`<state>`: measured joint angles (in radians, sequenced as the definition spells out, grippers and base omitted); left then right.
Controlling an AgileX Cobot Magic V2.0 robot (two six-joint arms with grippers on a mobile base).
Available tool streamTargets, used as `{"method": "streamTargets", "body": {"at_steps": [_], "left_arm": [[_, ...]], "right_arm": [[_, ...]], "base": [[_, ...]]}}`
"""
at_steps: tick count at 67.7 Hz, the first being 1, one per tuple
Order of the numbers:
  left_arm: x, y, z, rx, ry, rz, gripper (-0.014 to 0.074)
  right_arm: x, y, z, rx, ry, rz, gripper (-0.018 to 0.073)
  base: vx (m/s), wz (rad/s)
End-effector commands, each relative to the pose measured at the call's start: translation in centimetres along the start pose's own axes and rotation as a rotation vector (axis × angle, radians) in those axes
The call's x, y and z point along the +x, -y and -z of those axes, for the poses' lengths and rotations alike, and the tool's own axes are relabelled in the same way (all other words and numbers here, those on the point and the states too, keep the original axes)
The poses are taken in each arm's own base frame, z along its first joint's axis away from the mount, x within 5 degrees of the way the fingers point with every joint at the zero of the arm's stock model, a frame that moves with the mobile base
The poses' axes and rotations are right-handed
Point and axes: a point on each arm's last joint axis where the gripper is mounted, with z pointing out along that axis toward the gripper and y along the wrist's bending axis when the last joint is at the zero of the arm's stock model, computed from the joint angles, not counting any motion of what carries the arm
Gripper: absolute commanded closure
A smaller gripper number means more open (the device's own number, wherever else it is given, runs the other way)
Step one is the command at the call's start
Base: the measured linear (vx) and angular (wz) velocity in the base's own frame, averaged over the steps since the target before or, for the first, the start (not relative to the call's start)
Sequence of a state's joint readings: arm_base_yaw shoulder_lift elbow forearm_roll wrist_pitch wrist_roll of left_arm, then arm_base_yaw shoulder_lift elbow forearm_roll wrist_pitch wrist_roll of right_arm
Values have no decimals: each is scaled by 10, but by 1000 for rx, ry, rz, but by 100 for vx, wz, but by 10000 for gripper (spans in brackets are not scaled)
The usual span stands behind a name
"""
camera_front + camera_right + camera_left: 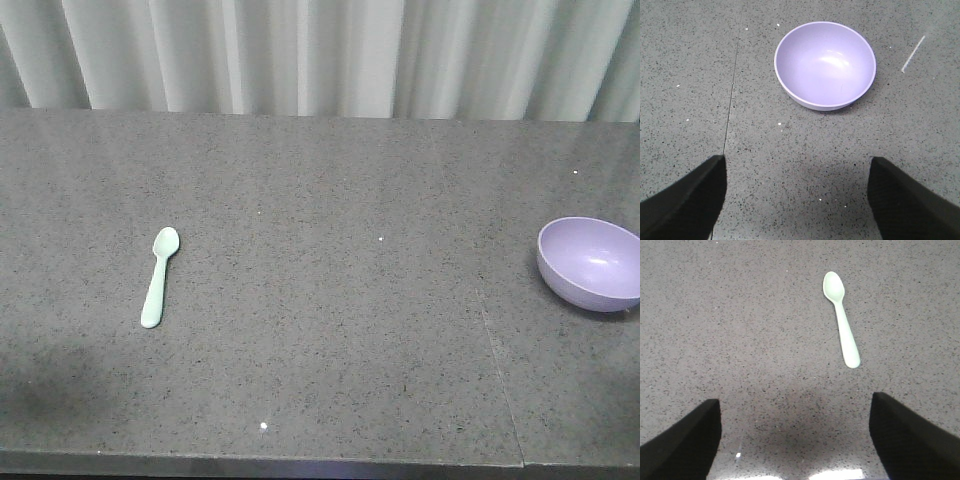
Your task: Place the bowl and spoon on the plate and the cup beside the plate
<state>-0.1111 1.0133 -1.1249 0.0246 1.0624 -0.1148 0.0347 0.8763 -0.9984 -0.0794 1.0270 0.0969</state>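
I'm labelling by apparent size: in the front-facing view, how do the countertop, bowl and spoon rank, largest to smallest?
1. countertop, fills most of the frame.
2. bowl, though cut off by the right edge.
3. spoon: about as long as the bowl's visible width, but far thinner.

In the front view the bowl (590, 262) runs off the right edge, so its right rim is lost. In the left wrist view only two dark finger ends of the left gripper (795, 402) show, and the bottom corners cut off the rest. The right gripper (796, 161) is cropped likewise.
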Motion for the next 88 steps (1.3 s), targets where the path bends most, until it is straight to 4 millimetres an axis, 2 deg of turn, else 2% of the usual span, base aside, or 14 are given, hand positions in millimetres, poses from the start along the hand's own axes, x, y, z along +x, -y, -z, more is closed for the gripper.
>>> {"method": "streamTargets", "body": {"at_steps": [1,20,35,51,73,74,88], "left_arm": [[-13,6,7,51,73,29,7],[-42,33,-24,117,-37,3,7],[-57,61,-76,77,-128,-16,7],[-68,76,-129,5,-200,-4,7],[-80,90,-185,-16,-274,5,7],[-82,91,-195,-26,-296,11,7],[-85,93,-211,-55,-344,3,7]], "right_arm": [[-12,1,8,6,93,14,-13],[-13,1,9,5,104,15,-13],[-13,1,9,5,104,15,-13],[-13,1,9,5,104,15,-13],[-13,1,9,5,104,15,-13],[-13,1,9,5,103,15,-13],[-13,1,9,5,102,15,-13]], "base": [[0,0],[0,0],[0,0],[0,0],[0,0],[0,0],[0,0]]}}
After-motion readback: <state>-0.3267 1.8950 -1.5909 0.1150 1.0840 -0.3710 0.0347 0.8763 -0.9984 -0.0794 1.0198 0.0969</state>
